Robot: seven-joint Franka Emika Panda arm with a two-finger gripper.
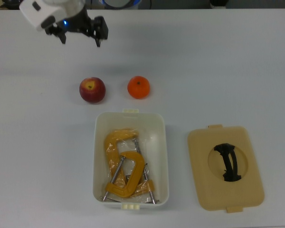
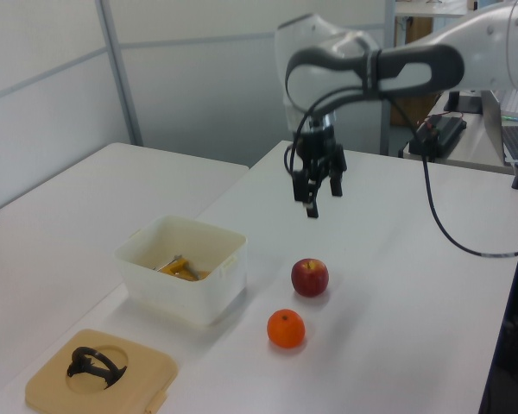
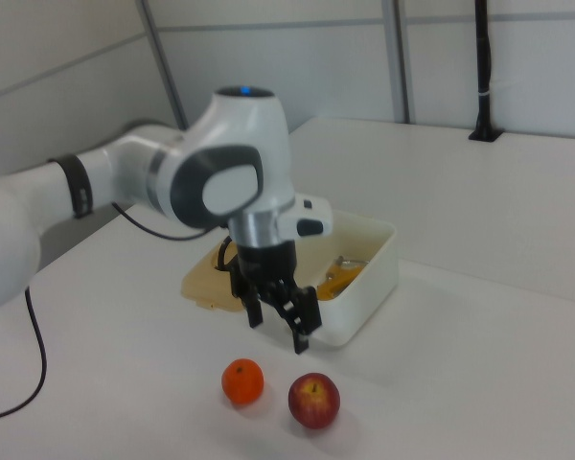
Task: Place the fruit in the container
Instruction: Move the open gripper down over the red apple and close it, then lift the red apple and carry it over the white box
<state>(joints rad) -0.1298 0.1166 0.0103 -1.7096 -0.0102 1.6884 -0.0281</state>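
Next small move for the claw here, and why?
Probably lower the claw onto the apple. It hangs open and empty above the table, nearer the apple than the mandarin. Both fruits sit outside the container, which holds only yellow clamps.
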